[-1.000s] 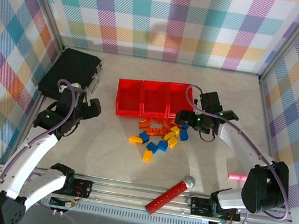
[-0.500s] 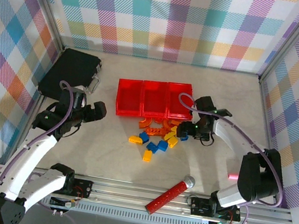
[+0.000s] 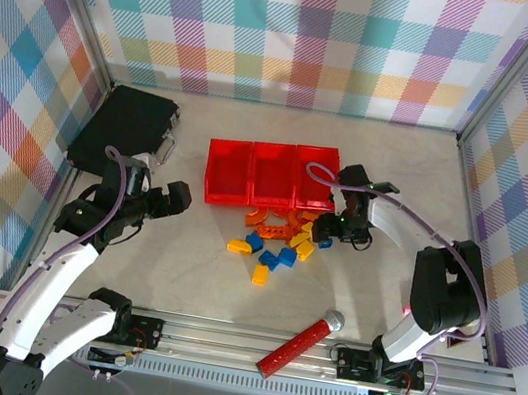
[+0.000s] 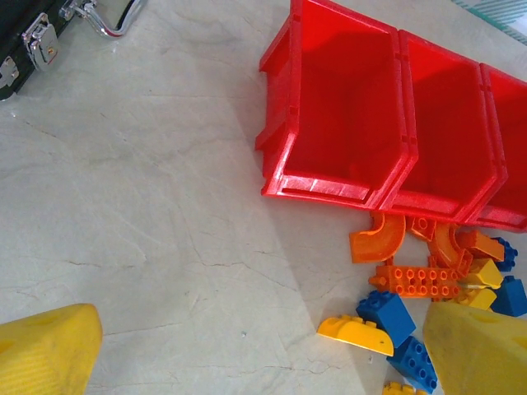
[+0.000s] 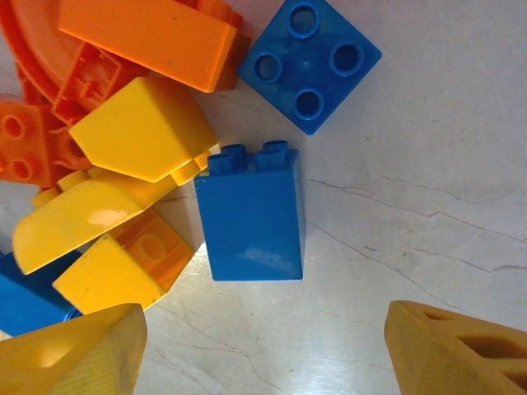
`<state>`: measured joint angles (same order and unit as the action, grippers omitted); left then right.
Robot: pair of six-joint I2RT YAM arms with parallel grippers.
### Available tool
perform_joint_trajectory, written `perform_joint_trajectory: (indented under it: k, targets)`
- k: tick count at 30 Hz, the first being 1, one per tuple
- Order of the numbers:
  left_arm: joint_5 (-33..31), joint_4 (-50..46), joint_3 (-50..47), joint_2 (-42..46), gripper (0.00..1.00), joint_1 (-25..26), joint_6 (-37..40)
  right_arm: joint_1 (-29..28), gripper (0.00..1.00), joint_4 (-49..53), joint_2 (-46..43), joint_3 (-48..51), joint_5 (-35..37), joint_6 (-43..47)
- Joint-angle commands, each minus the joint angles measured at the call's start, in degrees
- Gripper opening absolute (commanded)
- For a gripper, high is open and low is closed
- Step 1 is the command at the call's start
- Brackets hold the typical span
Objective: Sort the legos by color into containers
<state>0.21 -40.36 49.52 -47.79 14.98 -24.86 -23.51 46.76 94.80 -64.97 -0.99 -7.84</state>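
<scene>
The legos [image 3: 282, 241] lie in a loose pile of orange, yellow and blue bricks just in front of the three joined red containers [image 3: 270, 176]. My right gripper [image 3: 331, 231] is low over the pile's right end. In the right wrist view it [image 5: 263, 354] is open, and a blue brick [image 5: 251, 214] lies on its side just beyond the fingertips [image 5: 74, 350]. A square blue brick [image 5: 309, 62] and yellow pieces [image 5: 144, 132] lie around it. My left gripper [image 3: 175, 198] hangs open to the left of the pile. Its view shows the containers [image 4: 346, 107], an orange arch [image 4: 379, 239] and a yellow curved brick [image 4: 354, 333].
A flat black case [image 3: 129, 124] sits at the back left; its metal clasp [image 4: 37, 41] shows in the left wrist view. A red cylinder with a silver ball end [image 3: 300, 344] lies near the front rail. A small pink object [image 3: 417, 310] lies at the right.
My right gripper came down from beside the right container to the pile's right end, and its jaws narrowed somewhat. My left gripper edged slightly right.
</scene>
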Motion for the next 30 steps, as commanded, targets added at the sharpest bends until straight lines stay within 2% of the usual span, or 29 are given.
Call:
perform_joint_trajectory:
  k: [1,13,24,30]
  targets:
    - [1.0,0.8,-0.8,0.2,1.0,0.6,-0.1,-1.2,0.76,2.9,1.3,-2.7,2.1,1.5]
    - [1.9,0.5,-1.7,1.3,1.0,0.7,-0.5,-1.6,0.72,3.0,5.8,-3.9,3.3,2.6]
    - [1.7,0.4,-1.6,2.2,1.0,0.7,-1.0,-1.6,0.59,1.1,7.6,-4.0,3.5,2.5]
    - [2.0,0.6,-1.3,2.3,1.0,0.7,-1.6,-1.7,0.58,0.5,8.5,-4.2,3.0,2.2]
